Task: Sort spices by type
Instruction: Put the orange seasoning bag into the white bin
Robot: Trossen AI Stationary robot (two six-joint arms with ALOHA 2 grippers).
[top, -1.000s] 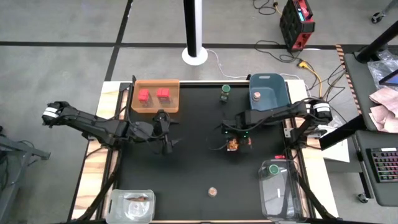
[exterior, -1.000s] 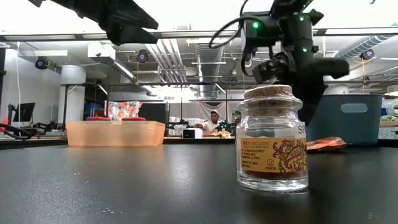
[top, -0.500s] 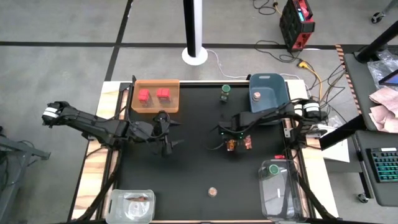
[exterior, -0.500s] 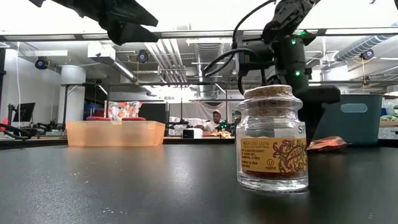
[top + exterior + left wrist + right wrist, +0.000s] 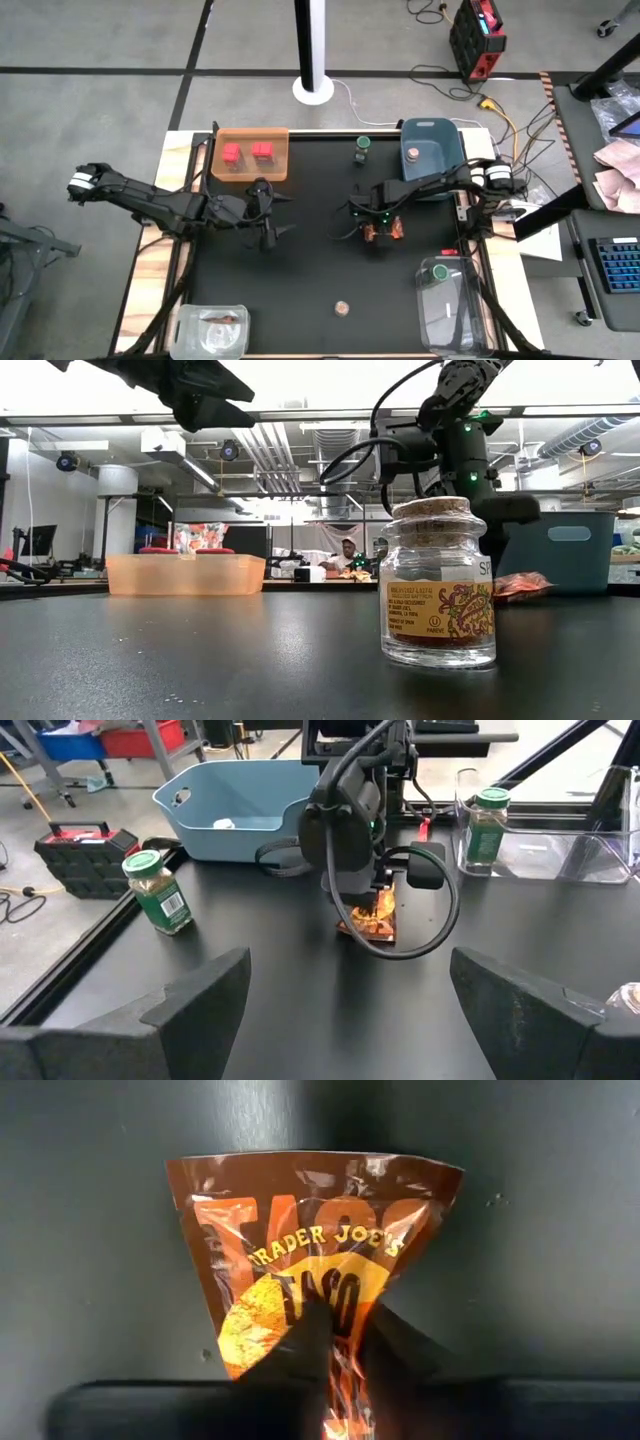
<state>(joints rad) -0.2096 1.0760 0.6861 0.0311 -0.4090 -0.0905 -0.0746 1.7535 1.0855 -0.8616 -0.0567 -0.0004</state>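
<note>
Taco seasoning packet sits pinched across its middle between the right arm's closed fingers, mid-bench just in front of the blue tub; left fingers gape empty.

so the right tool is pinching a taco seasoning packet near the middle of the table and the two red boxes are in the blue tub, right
Not quite. The two red boxes sit in the orange tray at the table's back left, not in the blue tub; the high view shows this. The rest holds: the right tool is shut on the taco seasoning packet near the middle of the table.
</note>
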